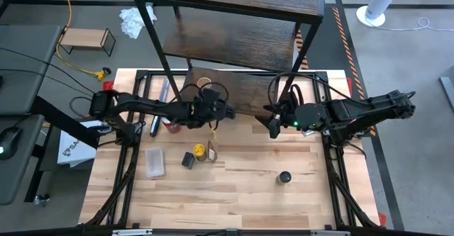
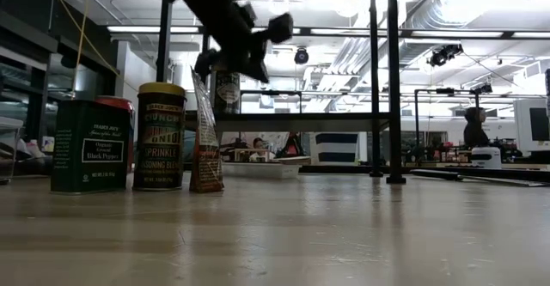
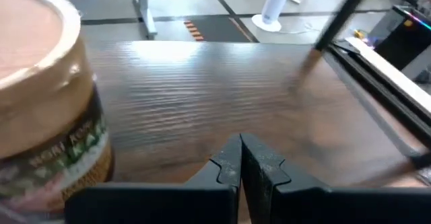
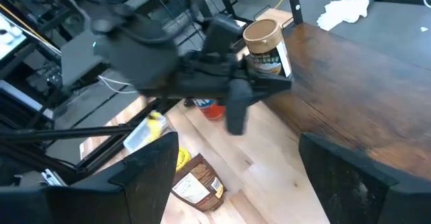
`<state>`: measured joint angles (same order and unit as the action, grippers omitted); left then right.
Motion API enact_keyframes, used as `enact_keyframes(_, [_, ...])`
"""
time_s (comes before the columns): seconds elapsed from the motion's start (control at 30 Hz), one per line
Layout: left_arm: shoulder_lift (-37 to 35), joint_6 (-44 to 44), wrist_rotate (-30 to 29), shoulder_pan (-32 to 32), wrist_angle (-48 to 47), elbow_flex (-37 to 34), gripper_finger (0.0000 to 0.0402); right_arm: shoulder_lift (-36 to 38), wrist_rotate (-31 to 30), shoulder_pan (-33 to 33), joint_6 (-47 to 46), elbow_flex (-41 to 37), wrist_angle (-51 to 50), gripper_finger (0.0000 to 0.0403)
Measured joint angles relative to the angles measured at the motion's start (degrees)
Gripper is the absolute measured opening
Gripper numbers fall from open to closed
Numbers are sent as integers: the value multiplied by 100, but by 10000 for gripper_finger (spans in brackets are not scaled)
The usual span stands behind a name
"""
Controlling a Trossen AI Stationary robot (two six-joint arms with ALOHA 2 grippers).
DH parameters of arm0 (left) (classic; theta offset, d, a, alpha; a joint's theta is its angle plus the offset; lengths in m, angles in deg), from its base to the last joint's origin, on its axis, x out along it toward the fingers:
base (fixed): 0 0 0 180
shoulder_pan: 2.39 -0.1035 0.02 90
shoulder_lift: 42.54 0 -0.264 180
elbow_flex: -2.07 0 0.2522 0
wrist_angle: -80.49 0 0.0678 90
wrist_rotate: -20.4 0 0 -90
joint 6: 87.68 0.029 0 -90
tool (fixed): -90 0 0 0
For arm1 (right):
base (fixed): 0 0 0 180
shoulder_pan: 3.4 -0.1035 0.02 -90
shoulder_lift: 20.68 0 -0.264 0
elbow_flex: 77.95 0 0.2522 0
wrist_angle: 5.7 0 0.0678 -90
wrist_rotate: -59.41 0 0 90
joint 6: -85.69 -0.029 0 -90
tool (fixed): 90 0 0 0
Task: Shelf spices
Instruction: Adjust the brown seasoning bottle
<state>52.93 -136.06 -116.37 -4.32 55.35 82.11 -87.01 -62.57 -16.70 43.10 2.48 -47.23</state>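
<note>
The left gripper [image 3: 240,158], fingers pressed together and empty, hovers at the dark wood-grain shelf's [image 3: 222,96] front edge. Just beside it a tan-lidded spice jar [image 4: 263,44] stands on that board, its lid visible from overhead. The right gripper [image 4: 236,167] waits spread apart nearby.

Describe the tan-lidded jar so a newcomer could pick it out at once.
Start at the big dark wood-grain shelf at the table's far edge and look at its lowest board. The tan-lidded jar stands upright there, right beside the left pincer, whose fingers are shut and empty. It is the only spice on the shelf; the yellow-lidded jar and black box stand on the light table.
</note>
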Motion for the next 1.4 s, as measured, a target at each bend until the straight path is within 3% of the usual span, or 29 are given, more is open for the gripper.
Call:
enact_keyframes(0.47, [11, 456, 746, -705, 218, -185, 0, 0, -61, 0, 2, 0, 244, 304])
enact_keyframes(0.83, [11, 87, 182, -593, -350, -183, 0, -2, -83, 0, 17, 0, 236, 304])
enact_keyframes(1.13, [11, -117, 75, -636, -346, -183, 0, -2, -83, 0, 17, 0, 235, 304])
enact_keyframes(1.4, [-110, -1103, -467, -625, -1205, -179, 0, -4, -83, 0, 63, 0, 235, 304])
